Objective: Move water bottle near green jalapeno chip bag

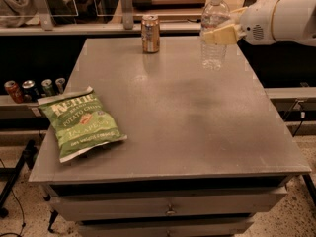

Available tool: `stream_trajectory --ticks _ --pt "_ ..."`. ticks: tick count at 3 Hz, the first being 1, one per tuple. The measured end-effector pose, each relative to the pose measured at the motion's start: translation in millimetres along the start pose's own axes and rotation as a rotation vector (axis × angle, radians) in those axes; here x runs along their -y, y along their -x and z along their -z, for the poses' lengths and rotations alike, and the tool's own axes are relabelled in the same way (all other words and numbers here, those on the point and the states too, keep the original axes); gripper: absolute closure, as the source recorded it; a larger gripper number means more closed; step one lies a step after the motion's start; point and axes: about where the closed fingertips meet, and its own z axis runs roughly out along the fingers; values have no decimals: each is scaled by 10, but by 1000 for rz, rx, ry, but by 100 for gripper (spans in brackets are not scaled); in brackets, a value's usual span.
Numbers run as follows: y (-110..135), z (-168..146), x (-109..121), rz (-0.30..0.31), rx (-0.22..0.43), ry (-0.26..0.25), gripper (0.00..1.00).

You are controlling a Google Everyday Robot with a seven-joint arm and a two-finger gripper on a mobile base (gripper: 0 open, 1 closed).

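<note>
— Looking at the far right part of the table (197,132), what do we note?
— We note the gripper (217,32) entering from the right on a white arm (291,16). Its jaws are closed around the bottle (214,53) at about mid-height, and one pale finger (224,34) crosses the bottle's front.
— Where do we place the bottle?
— We place it upright near the table's far right corner, white cap on top. We cannot tell whether its base touches the tabletop or sits just above it.
— And the bag (79,122)?
— We find it lying flat near the table's near left corner, green, lettering facing up. Bottle and bag are well apart, toward opposite corners.
— What else do we label?
— We label a can (150,33) standing upright at the far edge, left of the bottle and apart from it, and a row of small cans (32,89) on a low shelf beyond the table's left side.
</note>
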Motion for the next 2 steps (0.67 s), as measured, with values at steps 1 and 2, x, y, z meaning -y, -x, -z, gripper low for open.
stream_trajectory --ticks 1,2 --pt "87 -11 -463 48 24 124 100" --pt "170 -16 -1044 93 52 275 100"
